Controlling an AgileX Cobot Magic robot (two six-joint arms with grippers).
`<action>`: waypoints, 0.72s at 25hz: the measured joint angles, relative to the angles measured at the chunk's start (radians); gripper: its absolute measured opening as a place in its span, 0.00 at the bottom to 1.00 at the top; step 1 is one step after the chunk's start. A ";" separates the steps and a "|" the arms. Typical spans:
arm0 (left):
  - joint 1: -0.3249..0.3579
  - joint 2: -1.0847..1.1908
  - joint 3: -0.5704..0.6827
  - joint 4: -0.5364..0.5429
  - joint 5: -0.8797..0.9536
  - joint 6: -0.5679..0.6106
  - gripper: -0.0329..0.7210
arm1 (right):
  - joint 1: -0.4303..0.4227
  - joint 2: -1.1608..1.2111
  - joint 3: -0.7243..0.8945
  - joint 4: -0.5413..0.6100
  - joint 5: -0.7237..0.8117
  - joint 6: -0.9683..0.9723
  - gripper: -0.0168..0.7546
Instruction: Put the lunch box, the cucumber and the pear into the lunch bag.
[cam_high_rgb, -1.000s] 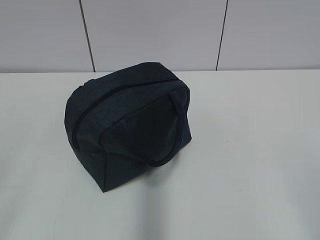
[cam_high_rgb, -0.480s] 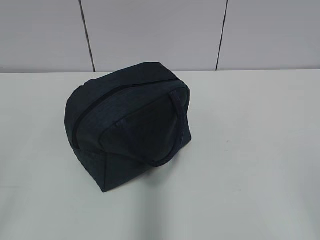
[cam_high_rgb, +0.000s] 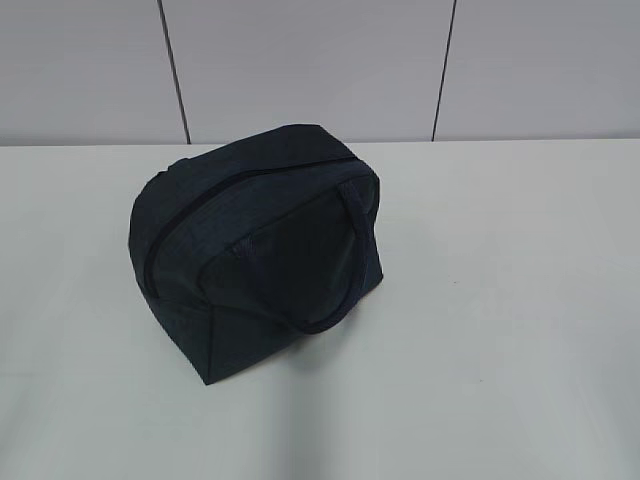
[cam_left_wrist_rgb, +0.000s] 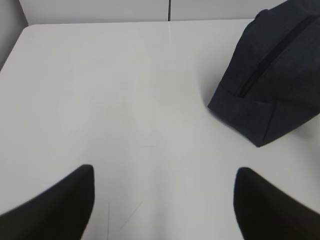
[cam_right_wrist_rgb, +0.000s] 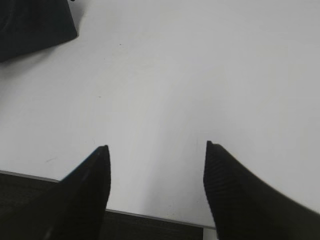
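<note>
The dark navy lunch bag (cam_high_rgb: 255, 250) stands zipped shut on the white table (cam_high_rgb: 500, 300), left of centre, with its strap handle draped over the near side. It also shows in the left wrist view (cam_left_wrist_rgb: 272, 80) at the upper right and in the right wrist view (cam_right_wrist_rgb: 32, 22) at the upper left corner. My left gripper (cam_left_wrist_rgb: 164, 172) is open and empty over bare table, short of the bag's left. My right gripper (cam_right_wrist_rgb: 156, 147) is open and empty above the table's front edge. The lunch box, the cucumber and the pear are out of view. Neither gripper shows in the exterior view.
A grey panelled wall (cam_high_rgb: 320, 70) stands behind the table. The table's front edge (cam_right_wrist_rgb: 150, 216) runs under my right gripper, with dark floor below it. The table's left edge (cam_left_wrist_rgb: 12, 50) shows in the left wrist view.
</note>
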 joint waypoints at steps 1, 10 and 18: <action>0.000 0.000 0.000 0.000 0.000 0.000 0.72 | 0.000 0.000 0.000 0.000 0.000 0.000 0.63; -0.009 0.000 0.000 -0.001 0.000 0.000 0.72 | 0.000 0.000 0.000 0.000 0.000 0.000 0.63; -0.038 0.000 0.000 0.050 0.000 0.000 0.72 | 0.000 0.000 0.000 0.000 0.000 0.000 0.63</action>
